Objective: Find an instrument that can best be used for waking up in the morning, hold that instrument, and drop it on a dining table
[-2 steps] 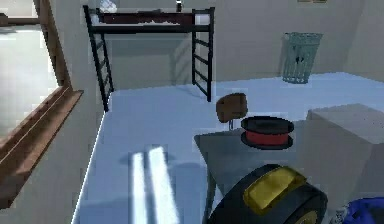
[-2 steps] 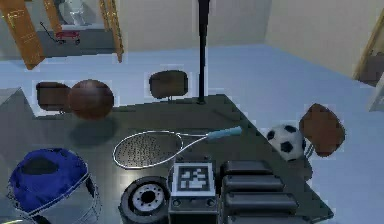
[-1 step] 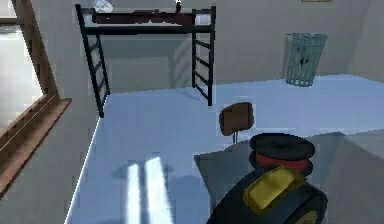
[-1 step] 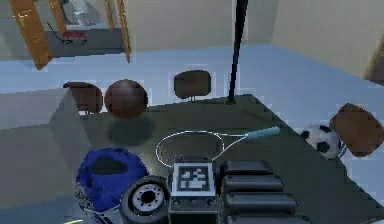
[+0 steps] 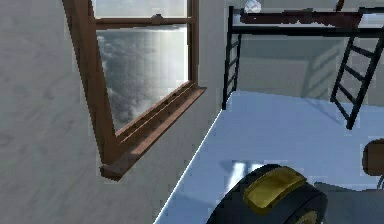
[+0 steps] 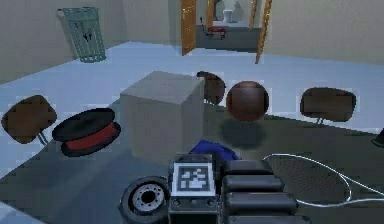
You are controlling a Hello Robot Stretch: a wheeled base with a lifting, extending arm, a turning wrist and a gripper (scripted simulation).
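Window point(image 5: 140, 70): near left, set in the wall beside me.
Bunk frame point(image 5: 300, 30): far right; the pale blob on top is too small to name.
Grey box point(image 6: 165, 110): near middle, with a brown ball point(image 6: 246, 100) to its right.
Gripper point(image 6: 150, 198): low and near; I cannot tell whether it holds anything.
Progress: alarm clock not yet found, I judge; the grasp and the dining table drop remain.

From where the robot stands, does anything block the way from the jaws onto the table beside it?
Yes. A grey box stands on the table close beyond the arm, a blue thing at its foot. A brown ball sits right of it, a red spool left.
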